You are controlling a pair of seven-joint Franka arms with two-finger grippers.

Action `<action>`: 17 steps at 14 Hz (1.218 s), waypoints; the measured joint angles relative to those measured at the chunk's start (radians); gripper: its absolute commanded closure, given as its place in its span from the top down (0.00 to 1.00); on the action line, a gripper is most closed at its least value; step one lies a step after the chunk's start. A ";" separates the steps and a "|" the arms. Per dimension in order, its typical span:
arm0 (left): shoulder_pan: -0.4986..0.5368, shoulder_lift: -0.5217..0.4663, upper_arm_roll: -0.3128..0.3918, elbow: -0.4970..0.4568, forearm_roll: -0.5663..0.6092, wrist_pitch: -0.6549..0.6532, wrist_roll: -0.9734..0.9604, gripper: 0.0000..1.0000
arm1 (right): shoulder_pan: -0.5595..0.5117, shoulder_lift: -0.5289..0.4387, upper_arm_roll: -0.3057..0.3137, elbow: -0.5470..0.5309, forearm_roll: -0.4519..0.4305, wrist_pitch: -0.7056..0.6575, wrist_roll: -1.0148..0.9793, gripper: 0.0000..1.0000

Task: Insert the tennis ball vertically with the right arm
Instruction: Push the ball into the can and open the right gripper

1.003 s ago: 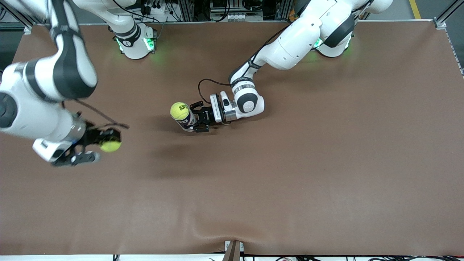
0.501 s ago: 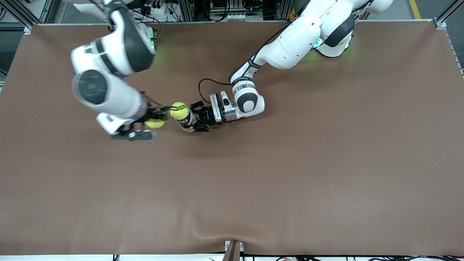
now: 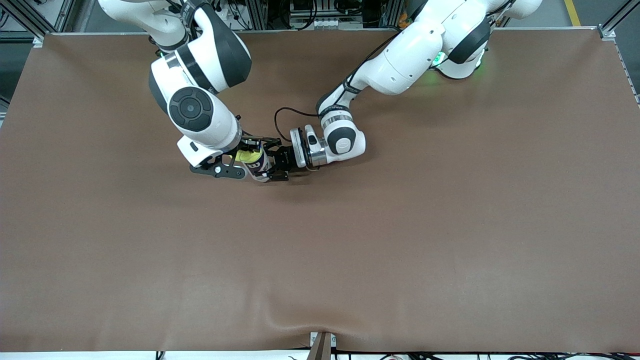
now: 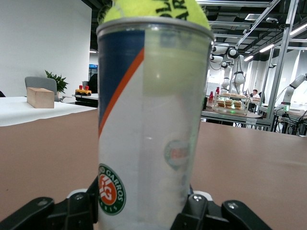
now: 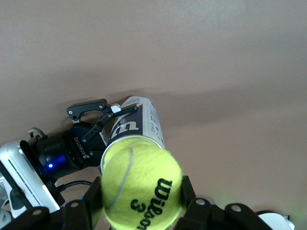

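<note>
Right gripper: the right gripper (image 5: 139, 211) is clamped on a tennis ball (image 5: 141, 187), carried directly over the mouth of the can (image 5: 136, 122); in the front view the ball (image 3: 246, 156) peeks out just under the wrist.
Left gripper: the left gripper (image 3: 272, 162) is closed round the lower body of the can (image 4: 151, 124), which is held upright on the bench (image 3: 400, 240).
Can mouth: a ball (image 4: 153, 8) is already seen sitting at the rim in the left wrist view; whether it is seated or only resting cannot be told.
Step in hand: judged as the final alignment before the drop.
Doing it well: the ball is best centred on the rim, lowered straight down, and released only once the rim is met.
Risk: an off-centre descent could tip the can or push it against the left gripper's hold.
</note>
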 measured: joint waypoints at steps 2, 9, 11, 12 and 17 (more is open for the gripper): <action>0.000 -0.002 0.001 -0.001 0.000 0.001 0.000 0.62 | 0.003 0.001 0.000 -0.034 0.001 0.023 0.003 0.43; 0.000 -0.002 0.001 0.000 0.000 0.003 0.000 0.63 | 0.014 0.002 0.000 -0.086 0.006 0.073 0.011 0.58; 0.000 -0.002 0.001 0.000 0.000 0.003 0.000 0.63 | 0.020 0.002 0.000 -0.091 0.006 0.083 0.019 0.65; 0.000 -0.002 0.001 0.000 0.000 0.003 0.000 0.63 | 0.027 0.002 0.000 -0.094 0.006 0.094 0.037 0.85; 0.000 -0.002 0.001 -0.001 0.000 0.003 0.000 0.63 | 0.053 0.003 -0.001 -0.096 0.006 0.107 0.074 1.00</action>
